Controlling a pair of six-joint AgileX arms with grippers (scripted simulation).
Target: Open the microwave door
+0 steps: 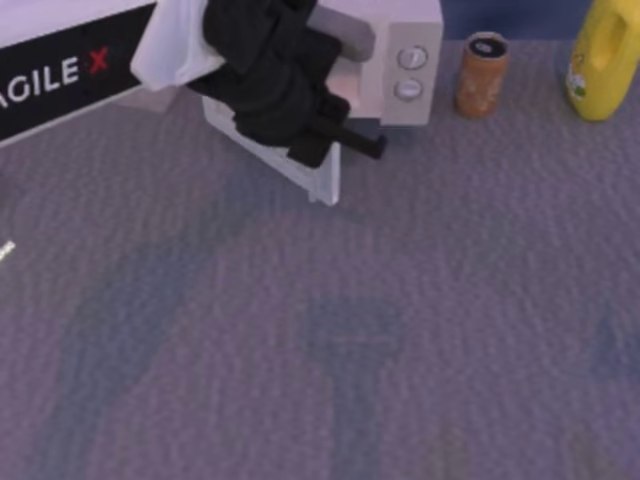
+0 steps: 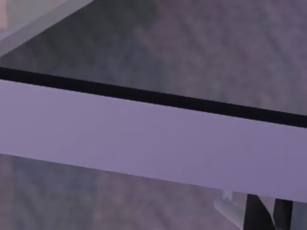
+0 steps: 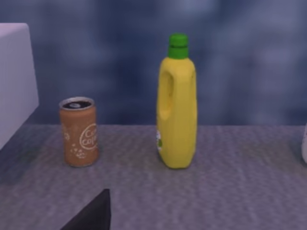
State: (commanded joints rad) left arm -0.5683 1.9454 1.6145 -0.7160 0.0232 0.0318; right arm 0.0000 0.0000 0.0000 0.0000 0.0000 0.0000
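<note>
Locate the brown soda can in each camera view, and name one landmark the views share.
Top view: the brown can stands at the back of the table, between the microwave and the yellow bottle.
Left wrist view: not in it.
Right wrist view: the can stands upright beside the yellow bottle, apart from it.
Shared landmark: the yellow bottle, in the top and right wrist views.

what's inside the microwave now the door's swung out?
Little shows. The left arm's gripper and black forearm cover most of the opening of the microwave above the microwave door; only a grey strip of cavity is visible. Contents cannot be seen.
</note>
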